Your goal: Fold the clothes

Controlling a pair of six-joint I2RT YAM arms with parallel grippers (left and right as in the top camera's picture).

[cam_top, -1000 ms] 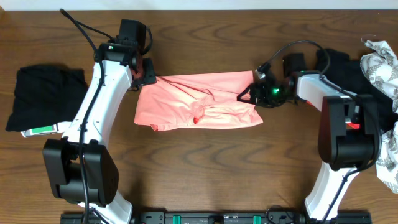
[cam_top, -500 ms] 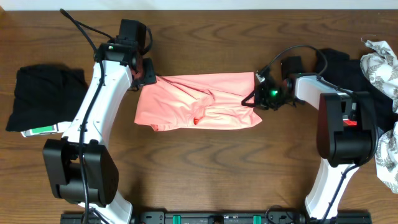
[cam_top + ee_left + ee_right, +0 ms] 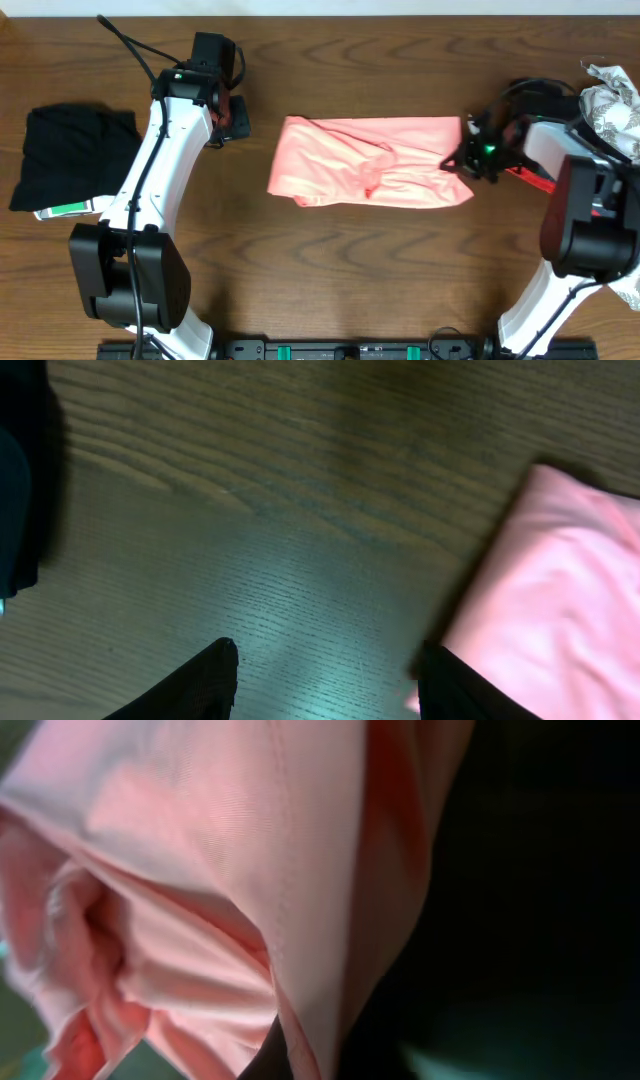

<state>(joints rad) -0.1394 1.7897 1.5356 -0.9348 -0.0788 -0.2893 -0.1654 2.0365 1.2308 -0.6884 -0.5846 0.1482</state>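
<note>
Overhead: right claw (image 3: 463,160) clamped on the right edge of the crumpled salmon-pink T-shirt (image 3: 370,175); left claw (image 3: 238,118), left of it, gapes empty.

The right gripper (image 3: 463,160) has clamped the T-shirt (image 3: 370,175) and dragged it rightward; the left gripper (image 3: 328,658) now stands apart.

Legible text: none that I can read in any view. The only printed item is a green-and-white tag (image 3: 68,210) that protrudes from under the lower edge of the black garment (image 3: 70,155). Its print is too small for me to resolve in the overhead view. The shirt (image 3: 370,175), well to the right of the black garment, shows me only plain pink fabric in the overhead and wrist views.
</note>
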